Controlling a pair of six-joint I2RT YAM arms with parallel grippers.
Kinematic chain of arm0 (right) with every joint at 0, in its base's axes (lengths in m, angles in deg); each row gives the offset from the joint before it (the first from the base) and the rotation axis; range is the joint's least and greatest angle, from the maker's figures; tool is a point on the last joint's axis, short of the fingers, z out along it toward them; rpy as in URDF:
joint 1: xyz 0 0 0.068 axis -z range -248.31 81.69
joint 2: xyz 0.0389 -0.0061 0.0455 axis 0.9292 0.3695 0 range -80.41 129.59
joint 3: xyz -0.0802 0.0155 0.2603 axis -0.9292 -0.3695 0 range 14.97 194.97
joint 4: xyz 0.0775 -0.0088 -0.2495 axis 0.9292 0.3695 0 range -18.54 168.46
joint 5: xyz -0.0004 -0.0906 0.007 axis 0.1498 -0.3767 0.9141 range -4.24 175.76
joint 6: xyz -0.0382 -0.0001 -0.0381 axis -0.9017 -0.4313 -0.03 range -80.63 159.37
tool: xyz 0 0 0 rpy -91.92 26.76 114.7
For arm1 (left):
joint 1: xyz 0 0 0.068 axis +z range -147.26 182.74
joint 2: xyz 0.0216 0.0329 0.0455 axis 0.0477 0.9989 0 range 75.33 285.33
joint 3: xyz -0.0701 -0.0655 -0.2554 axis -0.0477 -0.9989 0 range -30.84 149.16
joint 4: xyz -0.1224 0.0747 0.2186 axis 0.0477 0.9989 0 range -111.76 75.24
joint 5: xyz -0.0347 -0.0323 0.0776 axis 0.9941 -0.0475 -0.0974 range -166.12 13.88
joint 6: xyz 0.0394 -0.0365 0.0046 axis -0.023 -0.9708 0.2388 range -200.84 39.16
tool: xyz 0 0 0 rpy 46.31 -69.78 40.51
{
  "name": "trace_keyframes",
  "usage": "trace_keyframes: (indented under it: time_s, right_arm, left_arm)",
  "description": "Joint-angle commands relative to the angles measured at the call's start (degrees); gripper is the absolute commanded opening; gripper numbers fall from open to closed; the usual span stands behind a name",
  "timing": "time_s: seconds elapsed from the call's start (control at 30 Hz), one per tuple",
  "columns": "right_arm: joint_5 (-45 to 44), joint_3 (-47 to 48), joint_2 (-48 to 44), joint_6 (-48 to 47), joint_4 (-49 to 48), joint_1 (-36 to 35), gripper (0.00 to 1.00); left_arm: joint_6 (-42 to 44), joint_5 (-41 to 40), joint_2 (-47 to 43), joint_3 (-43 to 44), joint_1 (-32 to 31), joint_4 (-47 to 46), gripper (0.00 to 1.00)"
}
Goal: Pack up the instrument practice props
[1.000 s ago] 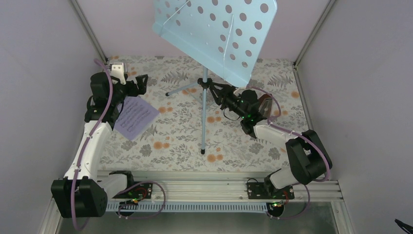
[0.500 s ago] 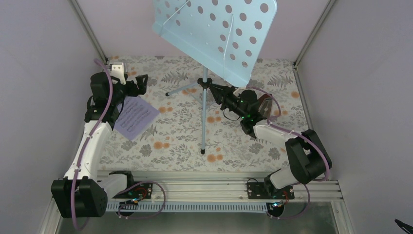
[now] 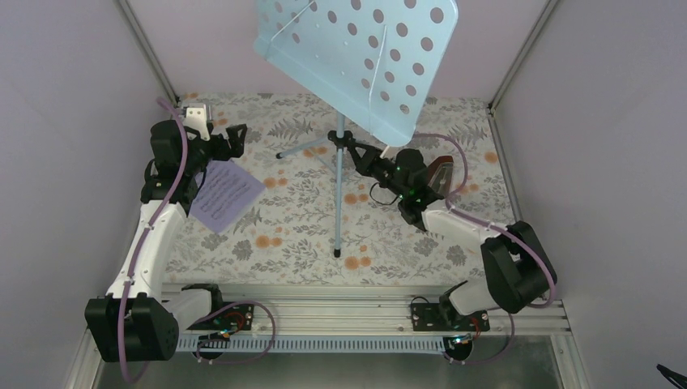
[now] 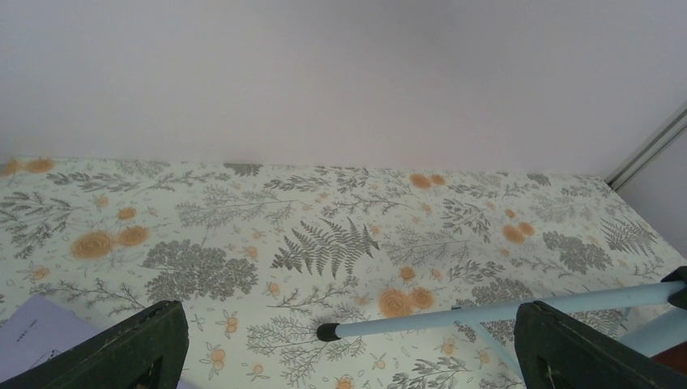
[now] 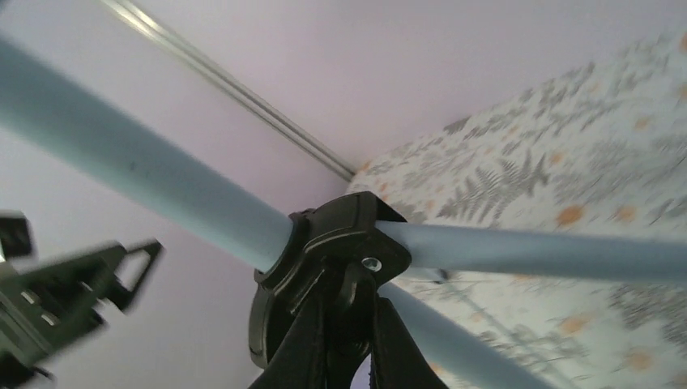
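Observation:
The light-blue music stand stands mid-table, its hole-dotted plate (image 3: 356, 57) high over the pole (image 3: 339, 203). My right gripper (image 3: 358, 156) is shut on the black knob of the stand's tripod hub (image 5: 332, 243); the fingers (image 5: 312, 340) pinch it from below, with the pole (image 5: 121, 166) and a leg (image 5: 535, 253) running out of the hub. The brown metronome (image 3: 442, 172) shows partly behind my right wrist. A lilac sheet-music page (image 3: 227, 194) lies flat at the left. My left gripper (image 3: 236, 138) is open and empty above it; its fingers (image 4: 138, 350) frame a stand leg's black foot (image 4: 327, 331).
The floral table (image 3: 283, 235) is boxed in by pale walls at the left, back and right. Metal corner posts (image 3: 518, 57) rise at the back. The stand's legs spread across the middle, one foot near the front (image 3: 338, 253). A page corner (image 4: 36, 344) shows in the left wrist view.
My right gripper has turned at the hub, and the stand's plate has swung a little to the left. The left arm has not moved.

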Motion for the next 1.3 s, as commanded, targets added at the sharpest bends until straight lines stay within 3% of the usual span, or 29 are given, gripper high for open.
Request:
trace_keyframes:
  time_s: [0.0, 0.23, 0.6, 0.7, 0.87, 1.03, 1.17, 1.27]
  right_arm:
    - [-8.69, -2.02, -4.24, -36.4, 1.45, -2.85, 0.04]
    - [-11.16, -5.04, -5.29, -69.24, 1.31, -4.76, 0.05]
    - [-29.67, -3.6, -2.2, -106.49, -3.21, -6.9, 0.11]
    - [-32.74, -3.92, -3.26, -109.99, -7.05, -6.9, 0.22]
    - [-25.16, -4.76, -11.02, -98.06, -4.75, -6.92, 0.59]
    - [-16.5, -11.24, -20.96, -74.5, -5.4, -5.68, 0.78]
    - [-17.66, -18.89, -24.04, -50.79, -8.35, -4.72, 0.94]
    - [-16.41, -17.96, -22.71, -33.91, -3.03, -3.41, 0.98]
  left_arm:
    - [-0.17, 0.94, 0.52, -0.29, -0.13, 0.1, 1.0]
    - [-0.17, 1.25, 0.55, -0.27, -0.13, 0.16, 1.0]
    - [-0.37, 2.08, 0.54, -0.27, -0.13, 0.06, 1.0]
    - [-0.39, 2.08, 0.46, -0.27, -0.13, 0.06, 1.0]
    - [-0.44, 2.15, 0.61, -0.35, -0.13, -0.03, 1.0]
    - [-0.56, 2.23, 0.63, -0.48, -0.13, -0.08, 1.0]
    - [-0.83, 2.68, 0.74, -0.58, -0.13, -0.27, 1.0]
    - [-0.96, 2.79, 0.96, -0.69, -0.13, -0.4, 1.0]
